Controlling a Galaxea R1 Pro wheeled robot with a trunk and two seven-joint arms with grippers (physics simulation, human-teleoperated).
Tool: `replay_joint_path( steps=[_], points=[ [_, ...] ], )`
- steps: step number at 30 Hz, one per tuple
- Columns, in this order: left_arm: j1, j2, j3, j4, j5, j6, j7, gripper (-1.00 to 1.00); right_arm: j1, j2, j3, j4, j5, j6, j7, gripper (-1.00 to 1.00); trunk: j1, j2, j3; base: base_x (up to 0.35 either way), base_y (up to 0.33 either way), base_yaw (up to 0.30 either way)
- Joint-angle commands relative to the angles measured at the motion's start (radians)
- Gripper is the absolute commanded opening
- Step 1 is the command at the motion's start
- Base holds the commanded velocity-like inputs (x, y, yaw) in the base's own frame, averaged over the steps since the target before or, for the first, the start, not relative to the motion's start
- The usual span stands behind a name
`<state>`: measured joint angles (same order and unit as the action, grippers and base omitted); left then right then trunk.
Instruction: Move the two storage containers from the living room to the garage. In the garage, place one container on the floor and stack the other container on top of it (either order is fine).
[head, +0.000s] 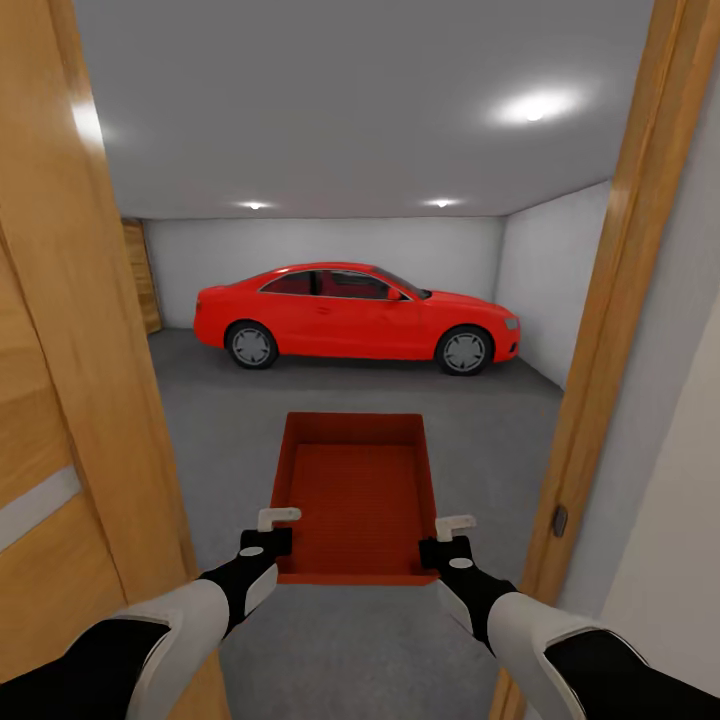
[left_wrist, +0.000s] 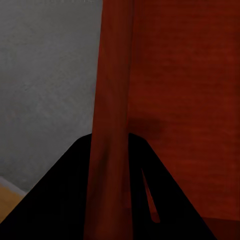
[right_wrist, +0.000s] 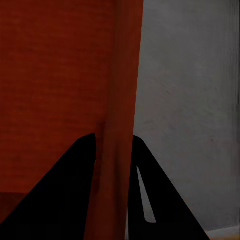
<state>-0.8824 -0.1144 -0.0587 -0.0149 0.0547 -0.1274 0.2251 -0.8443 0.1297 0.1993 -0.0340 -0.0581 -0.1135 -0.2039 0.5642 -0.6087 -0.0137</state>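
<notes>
Head view first: I'm looking through a doorway framed in honey-brown wood into the garage, plain light-grey walls all round and spot lamps glowing in the ceiling. Out in front of me, held level between both arms, is one orange-red rectangular open-top storage container, thin tapered walls, textured flat bottom facing up at me. It hangs above the dark grey mottled concrete floor, long axis pointing away from me into the room.

My left gripper is on the container's left wall near the corner closest to me, my right gripper on the right wall at the matching spot. Pale finger tips show over the rim on each side.

Left wrist view now: both dark fingers straddle the red wall, one outside over grey concrete, one inside over the ribbed bottom. They are pinched tight on that wall. Right wrist view, same story mirrored: the fingers are clamped on the thin red wall, floor on one side, bin interior on the other.

Further back, well apart from the container, a shiny red car is parked side-on across the far end, nose toward my right. A brown plank door shows at the far left corner. On my near left, a wooden door leaf stands open just beside my left arm.
</notes>
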Motion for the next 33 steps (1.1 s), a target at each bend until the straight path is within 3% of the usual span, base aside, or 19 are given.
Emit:
replay_joint_path(
  steps=[1, 11, 20, 33],
  points=[
    [-0.001, -0.002, 0.025, -0.011, 0.002, -0.021, 0.019, -1.00, -0.001, 0.006, -0.001, 0.006, -0.026, -0.006, -0.008, -1.00, 0.001, -0.001, -0.001, 0.247, 0.203, -0.241],
    [-0.001, -0.002, 0.025, -0.011, 0.002, -0.021, 0.019, -1.00, -0.001, 0.005, -0.001, 0.006, -0.026, -0.006, -0.008, -1.00, 0.001, -0.001, -0.001, 0.051, 0.033, -0.036],
    [-0.001, -0.001, 0.025, -0.011, 0.002, -0.021, 0.019, -1.00, -0.001, 0.007, -0.001, 0.007, -0.026, -0.006, -0.008, -1.00, 0.001, -0.001, -0.001, 0.000, 0.000, -0.164],
    [-0.001, -0.001, 0.025, -0.011, 0.002, -0.021, 0.019, -1.00, -0.001, 0.005, -0.001, 0.006, -0.026, -0.006, -0.008, -1.00, 0.001, -0.001, -0.001, 0.000, 0.000, -0.006]
  ],
)
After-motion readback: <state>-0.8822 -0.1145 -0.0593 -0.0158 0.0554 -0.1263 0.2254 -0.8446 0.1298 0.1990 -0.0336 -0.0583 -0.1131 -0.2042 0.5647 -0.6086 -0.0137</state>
